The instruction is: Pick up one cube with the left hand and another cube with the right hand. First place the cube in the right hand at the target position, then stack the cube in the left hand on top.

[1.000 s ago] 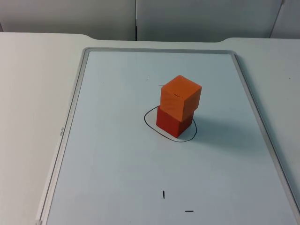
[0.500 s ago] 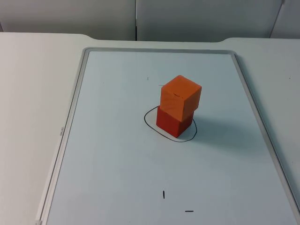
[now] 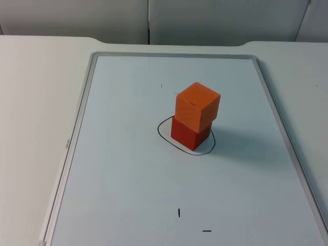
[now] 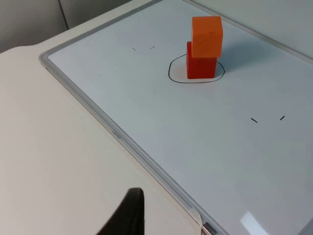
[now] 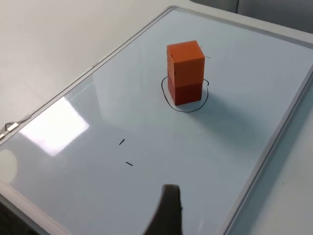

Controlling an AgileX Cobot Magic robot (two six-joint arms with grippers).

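Fingers are showing you too little to tell their spread, while the orange cube (image 3: 198, 106) is sitting skewed on the red cube (image 3: 188, 134) inside the circle (image 3: 165, 134), so any nudge is risking a topple.

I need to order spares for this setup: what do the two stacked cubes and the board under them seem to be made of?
Orange cube and red cube: probably painted wood or dense foam, since their matte faces show no glare and their edges are crisp. Board: a glossy whiteboard surface, shown by a bright reflection and a drawn circle, within a pale grey frame, metal or plastic.
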